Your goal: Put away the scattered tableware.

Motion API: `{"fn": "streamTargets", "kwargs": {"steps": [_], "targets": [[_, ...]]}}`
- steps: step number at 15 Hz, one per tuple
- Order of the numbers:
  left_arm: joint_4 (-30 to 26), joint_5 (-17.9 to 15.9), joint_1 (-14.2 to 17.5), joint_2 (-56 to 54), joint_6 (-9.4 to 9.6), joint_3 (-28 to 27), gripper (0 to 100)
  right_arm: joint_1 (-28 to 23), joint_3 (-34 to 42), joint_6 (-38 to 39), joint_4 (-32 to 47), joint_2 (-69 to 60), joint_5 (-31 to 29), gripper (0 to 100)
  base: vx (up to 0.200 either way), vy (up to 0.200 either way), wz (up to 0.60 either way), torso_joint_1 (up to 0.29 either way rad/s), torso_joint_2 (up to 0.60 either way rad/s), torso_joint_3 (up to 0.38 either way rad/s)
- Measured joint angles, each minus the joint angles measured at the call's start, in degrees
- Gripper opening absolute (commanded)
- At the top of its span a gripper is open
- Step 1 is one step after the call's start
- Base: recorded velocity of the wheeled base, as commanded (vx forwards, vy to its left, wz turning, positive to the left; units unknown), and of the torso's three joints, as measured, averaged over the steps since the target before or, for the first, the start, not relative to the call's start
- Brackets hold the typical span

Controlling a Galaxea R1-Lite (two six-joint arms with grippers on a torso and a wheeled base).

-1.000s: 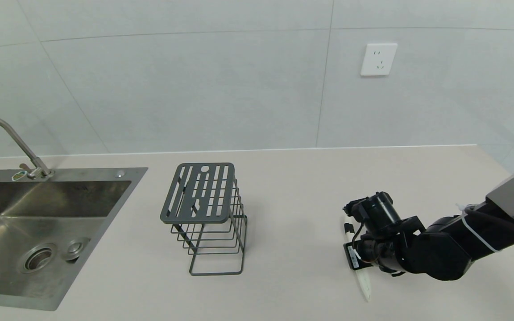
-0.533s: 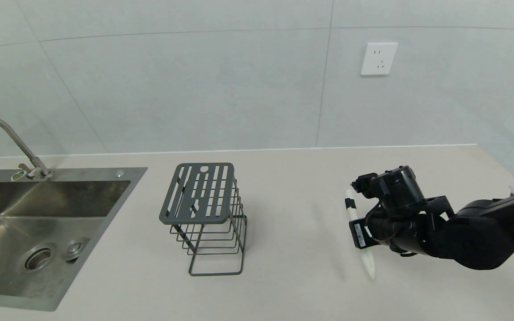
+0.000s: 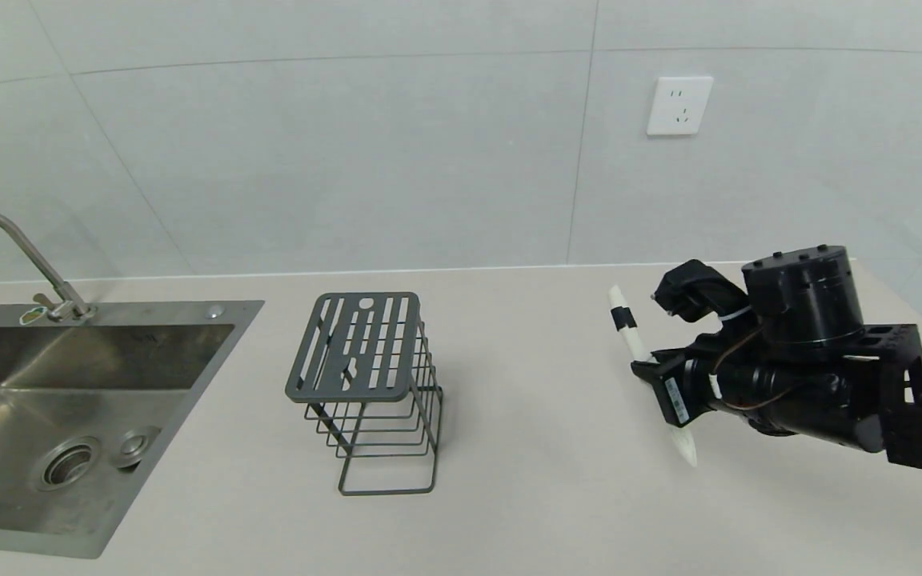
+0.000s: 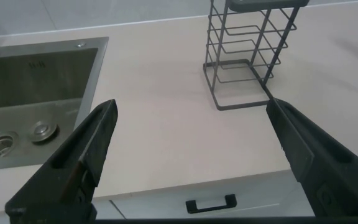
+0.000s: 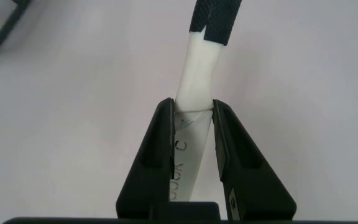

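Right gripper (image 3: 656,374) jaws clamp white utensil (image 3: 633,342), right of wire rack (image 3: 361,376); left gripper (image 4: 191,112) jaws apart. Line tip over a rack slot, lower straight.

- Falls bright, even and diffuse everywhere.
- Leaves a faint soft shadow on counter (image 3: 541,504) beside rack (image 3: 357,352).
- Glints dully off sink (image 3: 109,352) steel.
- Bows wall (image 3: 349,160) seams toward head-view edges.

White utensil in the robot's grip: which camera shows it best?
The head view: the white utensil shows nearly whole, banded end to pointed tip, held by the right gripper. The right wrist view gives only its middle, clamped between the jaws, up to the black band. The left wrist view faces the wire rack and sink.
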State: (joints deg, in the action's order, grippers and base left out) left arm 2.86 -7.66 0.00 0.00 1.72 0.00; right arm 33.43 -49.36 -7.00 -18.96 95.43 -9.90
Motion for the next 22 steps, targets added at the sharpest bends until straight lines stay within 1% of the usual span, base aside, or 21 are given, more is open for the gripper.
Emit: {"fn": "streamTargets", "kwargs": {"steps": [1, 2, 3, 4, 6, 7, 8, 9, 11, 13, 14, 16, 17, 19, 20, 21, 22], "targets": [[0.24, -0.52, 0.0, 0.0, 0.17, 0.0, 100, 1.3, 0.38, -0.33, 0.0, -1.66, 0.24, 0, 0.0, 0.0, 0.0, 0.0, 0.0, 0.0], [2.72, -0.9, 0.0, 0.0, 0.24, 0.0, 100, 2.56, 0.83, -0.44, -0.06, -3.07, 0.35, 0, 0.0, 0.0, 0.0, 0.0, 0.0, 0.0], [6.9, -1.29, 0.0, 0.0, 0.22, 0.0, 100, 4.11, 1.57, -0.5, -0.56, -4.44, 0.46, 0, 0.0, 0.0, 0.0, 0.0, 0.0, 0.0], [9.8, -2.35, 0.0, 0.0, 0.13, -0.02, 100, 5.57, 2.32, -0.57, -2.08, -5.44, 0.93, 0, 0.0, 0.0, 0.0, 0.0, 0.0, 0.0], [10.87, -5.1, 0.0, 0.18, -0.63, -1.15, 100, 8.27, 3.17, -1.23, -7.12, -6.79, 3.58, 0, 0.0, 0.0, 0.0, 0.0, 0.0, 0.0], [10.84, -5.86, -0.07, 0.57, -0.94, -2.15, 100, 9.11, 3.39, -2.79, -8.85, -7.17, 5.08, 0, 0.0, 0.0, 0.0, 0.0, 0.0, 0.0], [10.79, -6.41, -0.35, 1.54, -1.1, -3.66, 100, 9.55, 3.44, -5.38, -11.34, -7.42, 7.44, 0, 0.0, 0.0, 0.0, 0.0, 0.0, 0.0], [10.79, -7.23, -0.85, 3.61, -1.15, -5.67, 100, 9.74, 3.45, -6.63, -12.24, -7.72, 9.68, 0, 0.0, 0.0, 0.0, 0.0, 0.0, 0.0], [11.64, -8.85, -2.65, 9.81, -1.17, -10.89, 100, 9.92, 3.45, -7.72, -13.23, -8.33, 12.36, 0, 0.0, 0.0, 0.0, 0.0, 0.0, 0.0], [15.2, -10.59, -5.23, 18.52, -0.99, -16.25, 100, 9.96, 4.35, -9.89, -13.45, -8.96, 13.04, 0, 0.0, 0.0, 0.0, 0.0, 0.0, 0.0], [18.18, -11.75, -6.56, 23.0, -0.83, -18.25, 100, 9.96, 5.01, -11.69, -14.28, -9.37, 13.12, 0, 0.0, 0.0, 0.0, 0.0, 0.0, 0.0], [24.99, -16.32, -9.17, 32.33, -0.72, -20.61, 100, 9.96, 8.35, -17.03, -19.44, -10.25, 15.04, 0, 0.0, 0.0, 0.0, 0.0, 0.0, 0.0], [28.09, -19.36, -10.34, 36.29, -0.66, -21.21, 100, 9.98, 10.2, -18.02, -21.53, -10.57, 16.47, 0, 0.0, 0.0, 0.0, 0.0, 0.0, 0.0], [34.13, -26.06, -12.15, 42.67, -0.5, -21.47, 100, 9.96, 12.87, -18.26, -23.21, -11.3, 17.64, 0, 0.0, 0.0, 0.0, 0.0, 0.0, 0.0], [37.94, -29.93, -12.7, 45.8, -0.02, -21.08, 100, 9.96, 15.21, -18.24, -23.76, -11.82, 18.16, 0, 0.0, 0.0, 0.0, 0.0, 0.0, 0.0], [41.42, -33.59, -13.14, 49.05, 1.01, -20.66, 100, 9.96, 16.79, -18.2, -24.32, -12.32, 18.6, 0, 0.0, 0.0, 0.0, 0.0, 0.0, 0.0], [43.56, -35.72, -13.42, 51.81, 2.13, -20.39, 100, 9.96, 16.98, -18.18, -24.7, -12.63, 18.92, 0, 0.0, 0.0, 0.0, 0.0, 0.0, 0.0]]}}
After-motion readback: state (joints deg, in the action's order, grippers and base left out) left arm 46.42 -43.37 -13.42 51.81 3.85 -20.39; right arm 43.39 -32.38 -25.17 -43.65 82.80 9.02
